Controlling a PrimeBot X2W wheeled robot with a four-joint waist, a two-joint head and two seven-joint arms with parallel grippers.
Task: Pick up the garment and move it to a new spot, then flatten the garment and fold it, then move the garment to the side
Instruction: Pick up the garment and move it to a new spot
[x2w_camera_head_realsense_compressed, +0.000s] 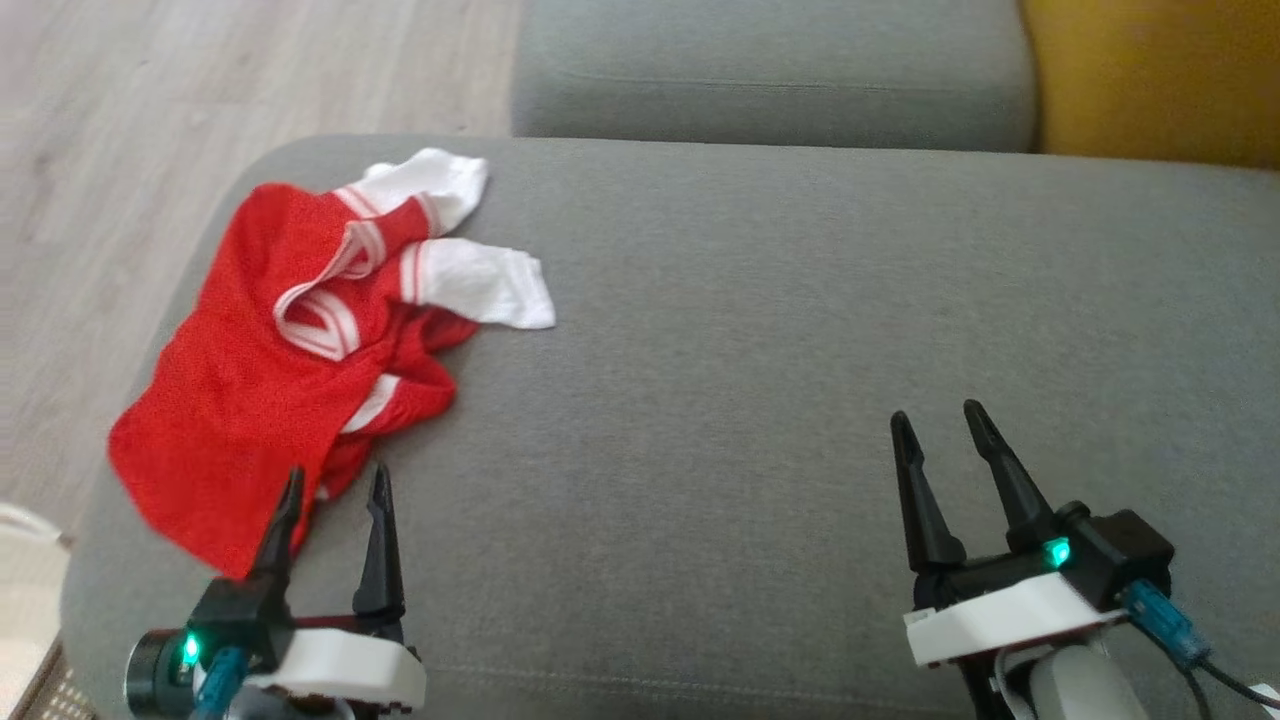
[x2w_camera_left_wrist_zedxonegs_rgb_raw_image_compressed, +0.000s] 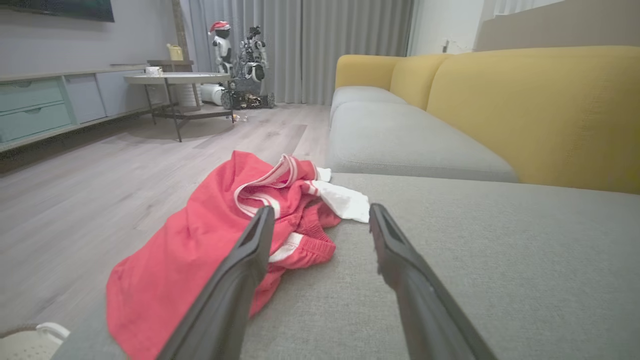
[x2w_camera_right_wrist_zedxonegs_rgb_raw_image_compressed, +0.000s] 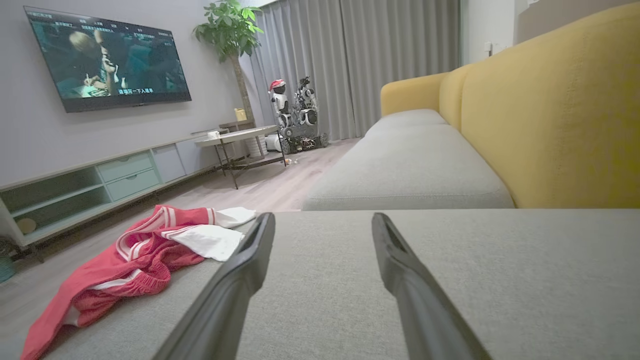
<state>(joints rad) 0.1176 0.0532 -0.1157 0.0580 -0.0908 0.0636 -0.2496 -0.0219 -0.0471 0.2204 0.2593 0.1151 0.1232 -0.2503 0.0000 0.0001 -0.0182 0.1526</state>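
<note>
Left gripper (x2w_camera_head_realsense_compressed: 337, 470), right gripper (x2w_camera_head_realsense_compressed: 936, 410) gape empty; crumpled red-and-white cloth garment (x2w_camera_head_realsense_compressed: 240, 390) seems limp (I'd pinch its near hem).

You're looking at a red fabric garment (x2w_camera_head_realsense_compressed: 240, 400): white sleeves, red-and-white striped trim at cuffs and collar. Plain grey woven sofa cushion (x2w_camera_head_realsense_compressed: 800, 350). Mustard-yellow sofa backrest (x2w_camera_head_realsense_compressed: 1150, 70). Pale grey-brown wood-grain plank floor (x2w_camera_head_realsense_compressed: 150, 100).
</note>
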